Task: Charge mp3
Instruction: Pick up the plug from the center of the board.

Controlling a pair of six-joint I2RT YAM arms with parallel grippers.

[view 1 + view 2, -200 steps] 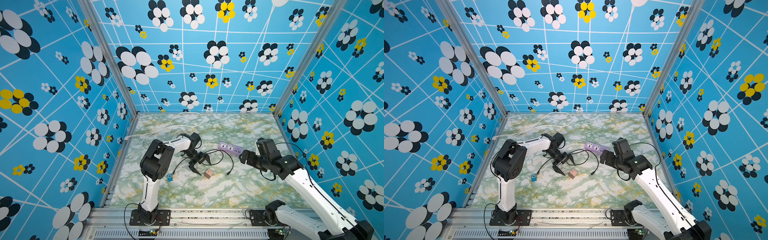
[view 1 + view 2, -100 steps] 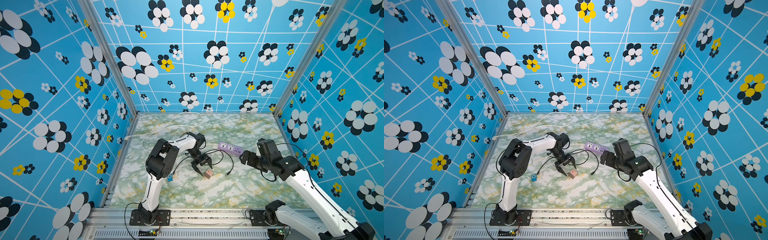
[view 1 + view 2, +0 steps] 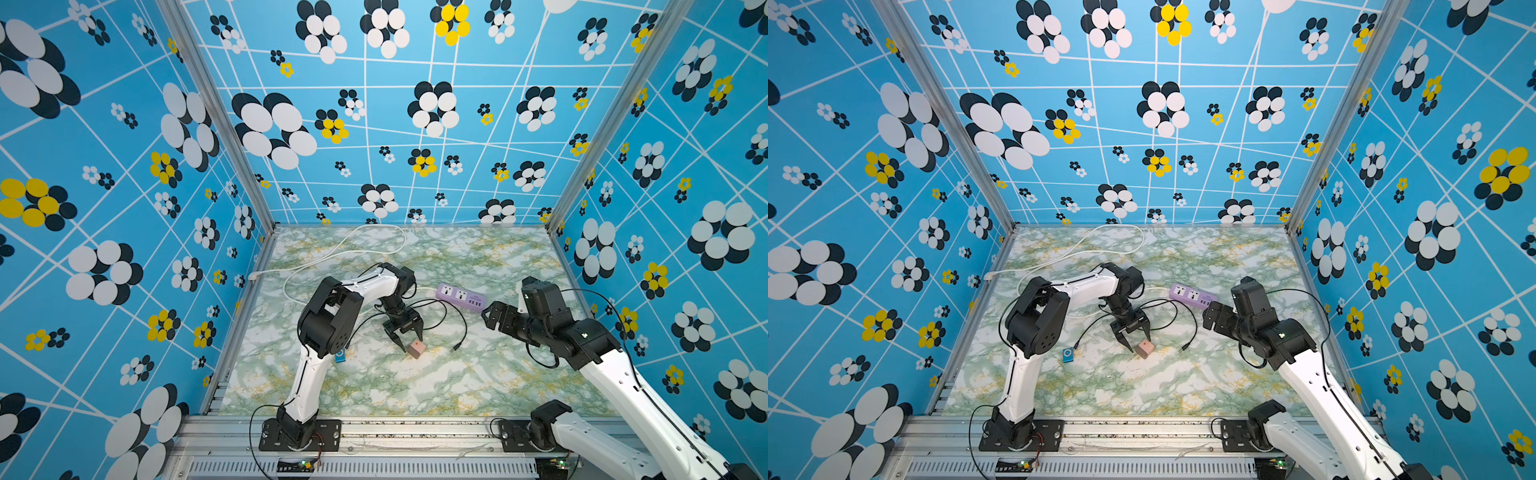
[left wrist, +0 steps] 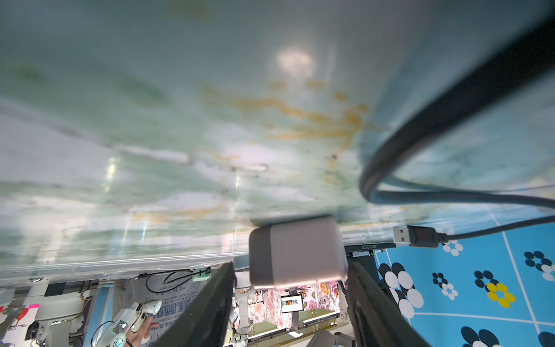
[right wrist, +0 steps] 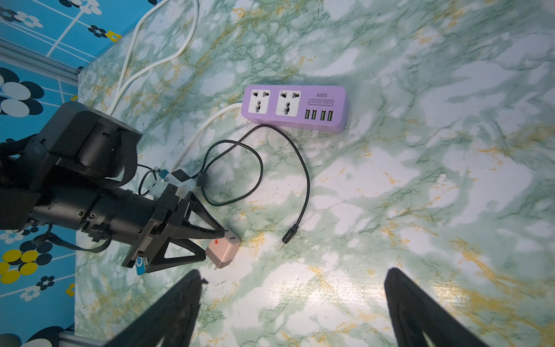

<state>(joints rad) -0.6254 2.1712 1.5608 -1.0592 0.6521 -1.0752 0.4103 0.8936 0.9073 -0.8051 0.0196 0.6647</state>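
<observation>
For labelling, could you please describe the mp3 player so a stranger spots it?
On the green marbled tabletop, find the left arm's white lower link. Beside it lies the tiny flat blue rectangular mp3, with a pale ring, unlike the pink cube charger.

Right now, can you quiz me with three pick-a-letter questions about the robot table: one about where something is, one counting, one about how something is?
1. Where is the pink cube charger? A by the back wall; B between the fingers of the left gripper; C on the floor.
2. How many USB ports has the lilac power strip? A four; B two; C six.
3. How is the black cable's USB plug? A plugged into the strip; B stuck in the charger; C lying loose on the table.
Answers: B, the right wrist view shows a finger on each side of the cube; A, four slots sit in a row beside two sockets; C, the plug rests on bare marble, apart from both.
</observation>
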